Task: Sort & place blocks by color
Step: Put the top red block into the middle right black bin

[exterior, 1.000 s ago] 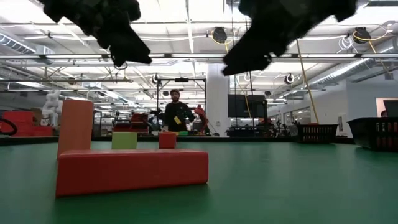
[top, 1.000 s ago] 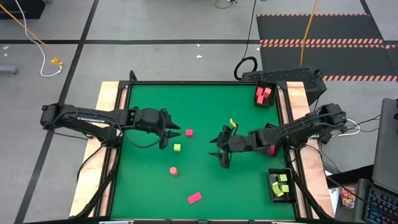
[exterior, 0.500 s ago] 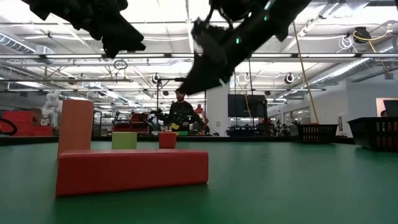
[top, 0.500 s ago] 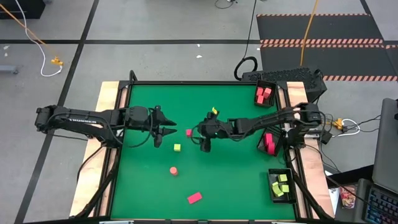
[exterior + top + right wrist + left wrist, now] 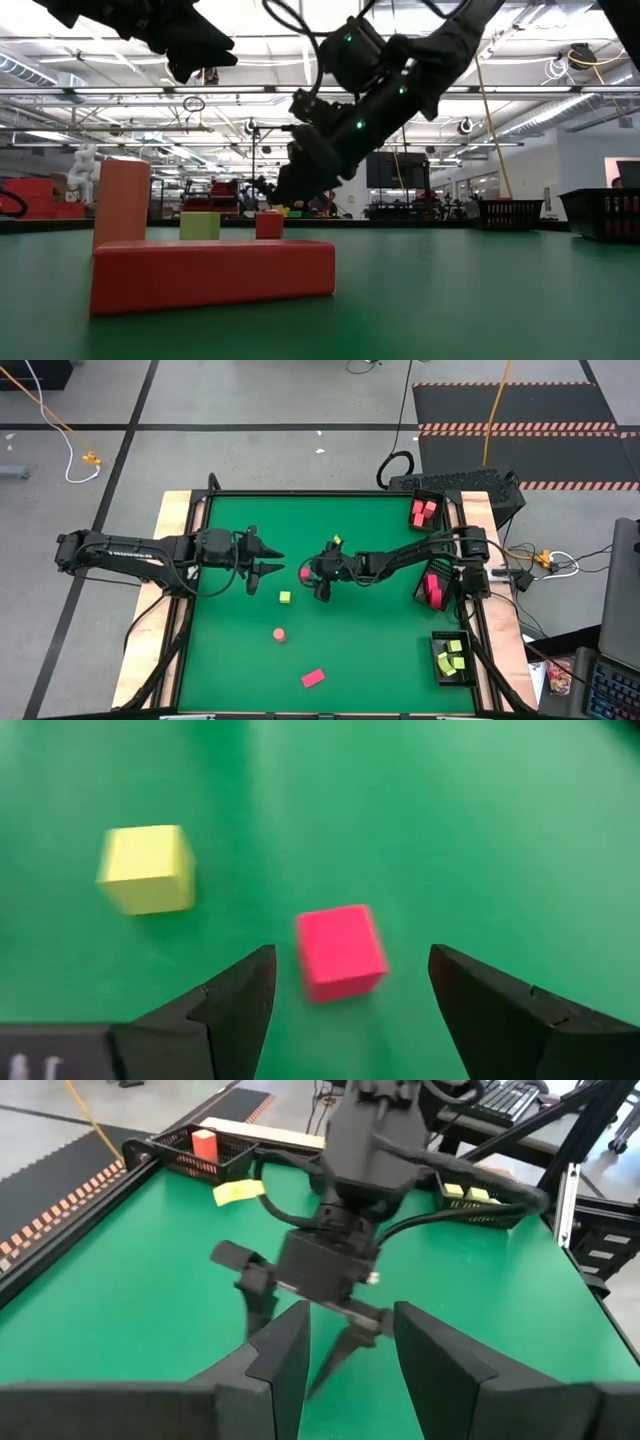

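A pink cube (image 5: pixel 304 572) rests on the green mat; it also shows in the right wrist view (image 5: pixel 340 952) and the low view (image 5: pixel 269 225). My right gripper (image 5: pixel 314 578) is open just above it, with one finger on each side (image 5: pixel 345 990), touching nothing. A yellow-green cube (image 5: pixel 285 597) lies close by (image 5: pixel 147 868). A pink round piece (image 5: pixel 279 633) and a pink oblong brick (image 5: pixel 313 678) lie nearer the front edge. My left gripper (image 5: pixel 265 560) is open and empty, held above the mat left of the pink cube.
Three black trays stand along the right side: one at the far right (image 5: pixel 425 512) with pink blocks, one at mid right (image 5: pixel 432 588) with pink blocks, and one at the near right (image 5: pixel 452 660) with yellow-green blocks. A person stands in the room beyond (image 5: pixel 285 195).
My right gripper has swept from the table's right half toward its left edge and come down, ending over the pink cube, still open. My left gripper has drawn back a little toward the left edge. No block has moved.
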